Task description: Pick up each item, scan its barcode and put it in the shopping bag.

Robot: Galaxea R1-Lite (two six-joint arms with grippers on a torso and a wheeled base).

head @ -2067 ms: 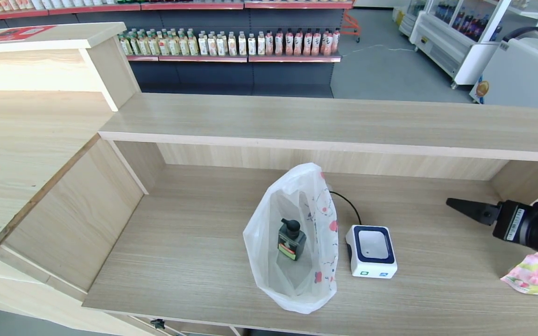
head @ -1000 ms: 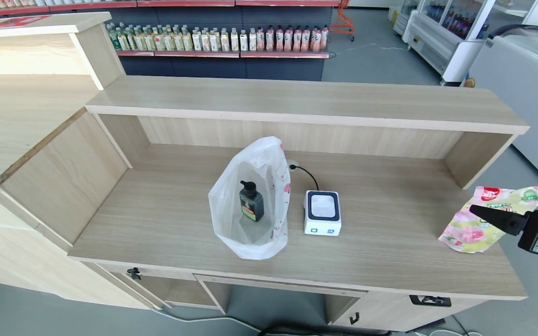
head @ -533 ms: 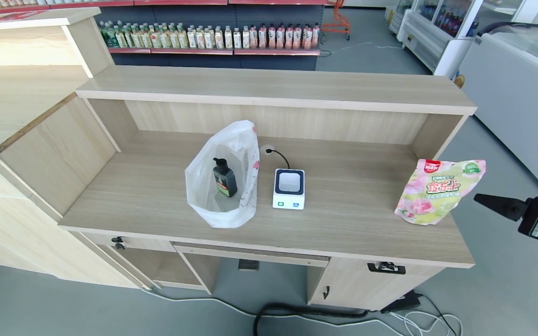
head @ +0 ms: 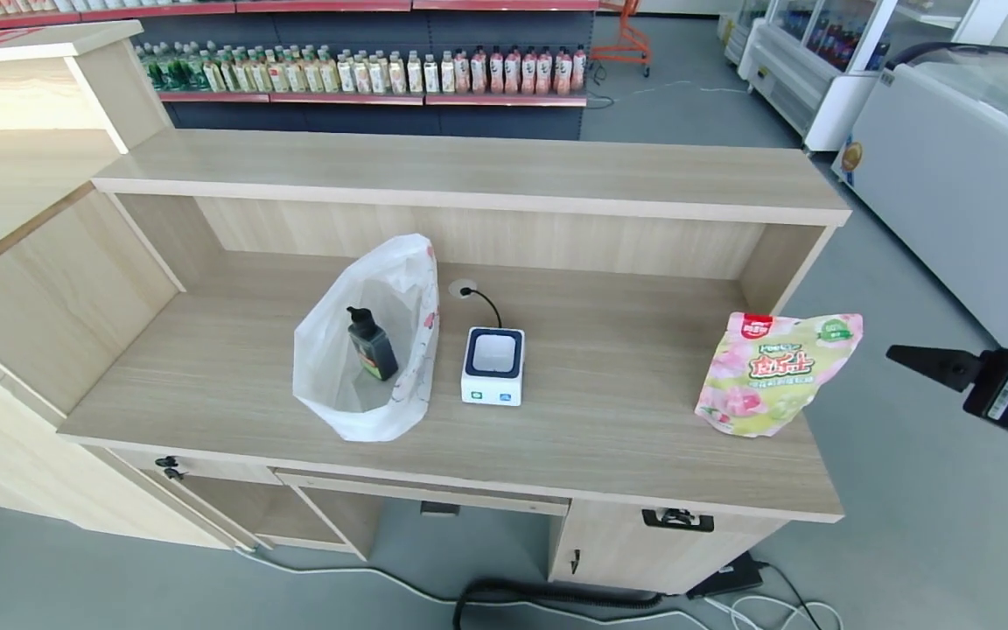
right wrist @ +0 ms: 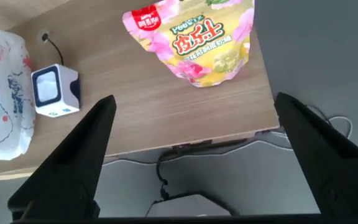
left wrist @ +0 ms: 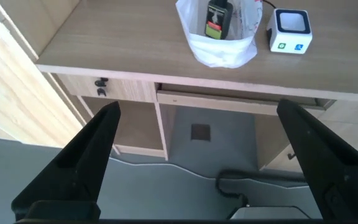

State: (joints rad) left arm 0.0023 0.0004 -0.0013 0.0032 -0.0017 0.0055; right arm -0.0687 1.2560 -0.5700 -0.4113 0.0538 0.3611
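Desk (head: pixel 626 429) — one bag (head: pixel 322 385) holding one bottle (head: pixel 371 343), probably pump-topped; one scanner (head: pixel 493 365), one pouch (head: pixel 775 374) — left hand (left wrist: pixel 197 109), right hand (right wrist: pixel 194 99) spread.

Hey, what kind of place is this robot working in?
Most likely a small grocery shop, at the till. Shelves of bottled drinks line the back, a chest freezer stands at the right, and a barcode scanner sits beside a shopping bag on the wooden counter.
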